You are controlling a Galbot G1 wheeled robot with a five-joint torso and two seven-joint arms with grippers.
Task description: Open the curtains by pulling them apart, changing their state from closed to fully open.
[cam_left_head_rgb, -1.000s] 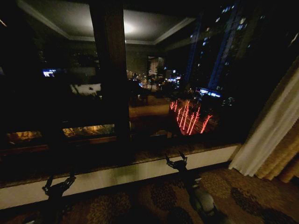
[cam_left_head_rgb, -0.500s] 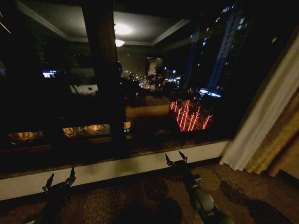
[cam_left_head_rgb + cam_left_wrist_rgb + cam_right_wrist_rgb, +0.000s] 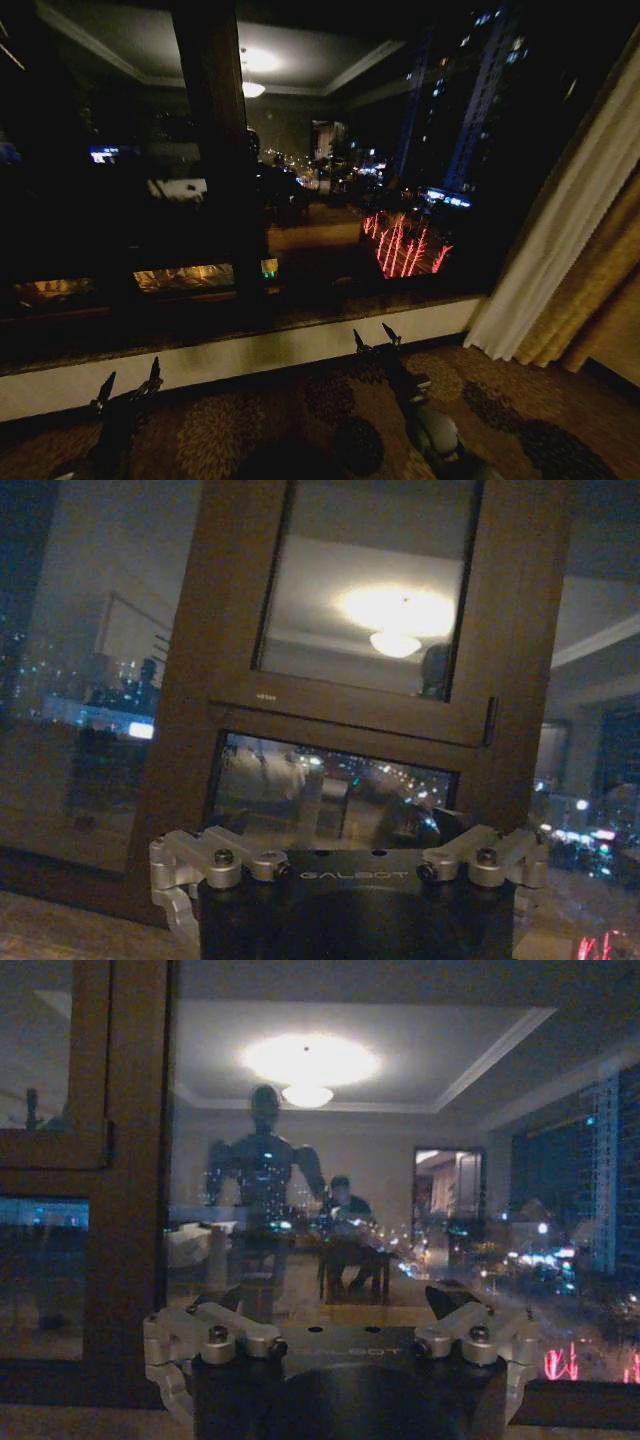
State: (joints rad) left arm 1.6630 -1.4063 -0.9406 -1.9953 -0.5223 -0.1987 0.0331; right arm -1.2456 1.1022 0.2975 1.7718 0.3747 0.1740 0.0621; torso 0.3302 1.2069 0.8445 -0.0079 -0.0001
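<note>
Item: sheer cream-white pleated curtain panel [image 3: 560, 235], floor-length, hanging at the far right of the dark window, gathered against a thick golden-mustard drape [image 3: 605, 300]. Its long axis is running top to bottom, leaning with the camera's tilt. Only this one panel is showing; the glass in front of the robot is standing uncovered.

Item: right gripper [image 3: 371, 343], hovering low near the pale window sill [image 3: 250, 358], jaws spread wide and holding nothing. The curtain is lying to its right and well apart, so this is the nearer arm.

Item: left gripper [image 3: 128, 383], low at the near left, jaws likewise wide and empty, farther from the panel.

Writing: "GALBOT" is reading across the left gripper body in the left wrist view; the same mark in the right wrist view is only partly legible.
</note>
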